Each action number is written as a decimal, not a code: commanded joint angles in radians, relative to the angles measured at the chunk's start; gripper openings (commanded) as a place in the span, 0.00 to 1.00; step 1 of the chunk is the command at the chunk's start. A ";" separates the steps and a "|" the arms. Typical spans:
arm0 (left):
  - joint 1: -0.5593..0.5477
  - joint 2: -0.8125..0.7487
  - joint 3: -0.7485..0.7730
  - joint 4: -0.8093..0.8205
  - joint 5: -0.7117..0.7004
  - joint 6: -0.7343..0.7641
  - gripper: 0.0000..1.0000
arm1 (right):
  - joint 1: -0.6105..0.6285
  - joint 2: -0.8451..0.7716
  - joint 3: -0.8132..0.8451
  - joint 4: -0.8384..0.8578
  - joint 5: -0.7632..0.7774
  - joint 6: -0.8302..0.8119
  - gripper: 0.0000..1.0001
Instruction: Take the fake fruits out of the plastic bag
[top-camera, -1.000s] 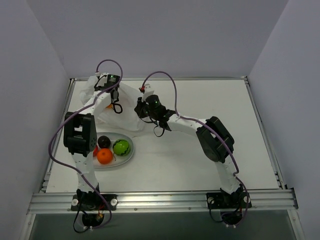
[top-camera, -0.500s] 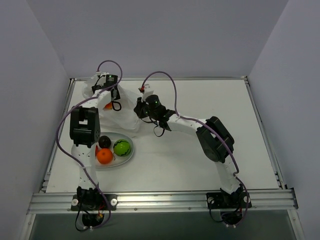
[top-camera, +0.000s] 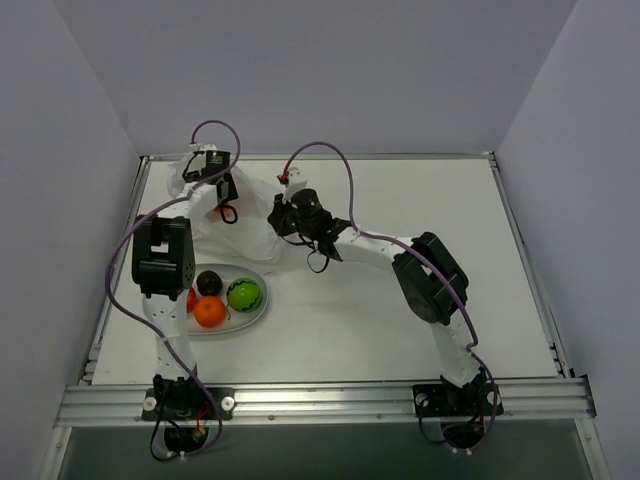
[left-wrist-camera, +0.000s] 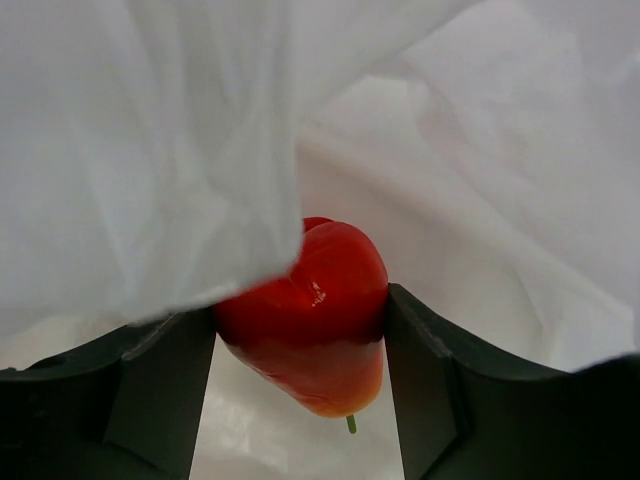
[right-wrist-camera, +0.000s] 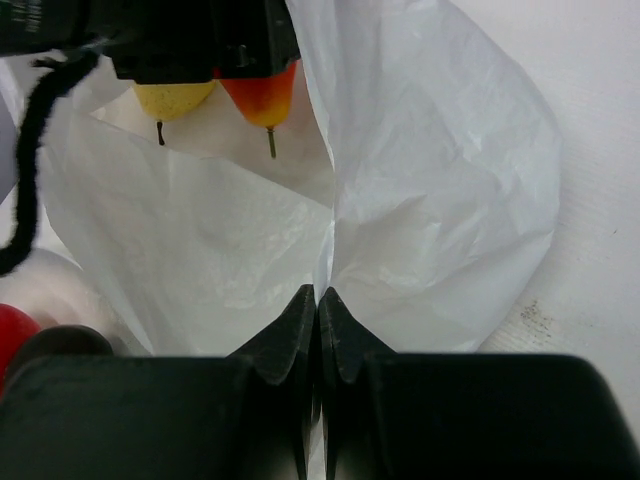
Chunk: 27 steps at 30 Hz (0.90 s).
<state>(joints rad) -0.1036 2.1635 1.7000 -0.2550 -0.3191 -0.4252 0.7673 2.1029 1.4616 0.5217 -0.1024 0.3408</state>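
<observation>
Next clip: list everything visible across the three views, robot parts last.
thin translucent plastic bag: one, white, far left of the table
smooth oval plate: one, white, near left
dark ball: one, purple-black, on the plate
green ball: one, on the plate
orange ball: one, on the plate
red ball: one, on the plate, mostly hidden by the left arm
red-orange glossy fruit: one, inside the bag
yellow fruit: one, beside it
table: one, white
left hand: closed on the red-orange glossy fruit
right hand: shut, pinching the bag

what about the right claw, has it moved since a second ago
No. The right claw stays shut on the plastic bag, same gap from the table's far rail.
</observation>
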 joint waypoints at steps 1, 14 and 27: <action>0.008 -0.191 -0.020 0.019 0.104 -0.038 0.25 | 0.001 -0.020 0.037 0.040 0.007 0.004 0.00; -0.004 -0.597 -0.276 -0.180 0.441 -0.075 0.21 | -0.014 0.045 0.105 0.024 0.012 0.036 0.00; 0.162 -1.226 -0.626 -0.391 0.298 -0.153 0.21 | -0.025 -0.056 -0.001 0.083 -0.008 0.046 0.00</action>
<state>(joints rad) -0.0147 1.0649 1.1431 -0.5678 0.0998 -0.5041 0.7513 2.1368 1.4799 0.5396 -0.1020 0.3744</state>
